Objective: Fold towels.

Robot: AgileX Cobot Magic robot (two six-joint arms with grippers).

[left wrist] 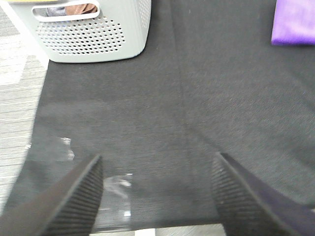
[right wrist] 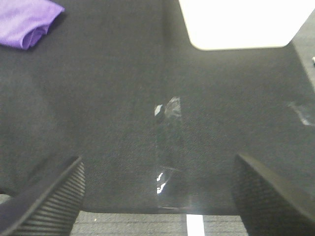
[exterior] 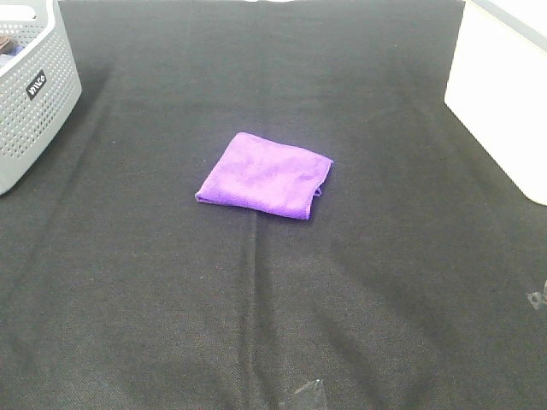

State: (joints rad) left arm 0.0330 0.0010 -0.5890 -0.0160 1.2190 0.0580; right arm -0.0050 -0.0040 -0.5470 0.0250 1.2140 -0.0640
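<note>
The purple towel lies folded into a small rectangle in the middle of the black table cloth. A piece of it shows in the left wrist view and in the right wrist view. Neither arm shows in the exterior high view. My left gripper is open and empty, high over the cloth and well away from the towel. My right gripper is open and empty, also well away from the towel, near the table's edge.
A grey perforated basket stands at the back left, also in the left wrist view. A white box stands at the back right, also in the right wrist view. Clear tape is stuck on the cloth.
</note>
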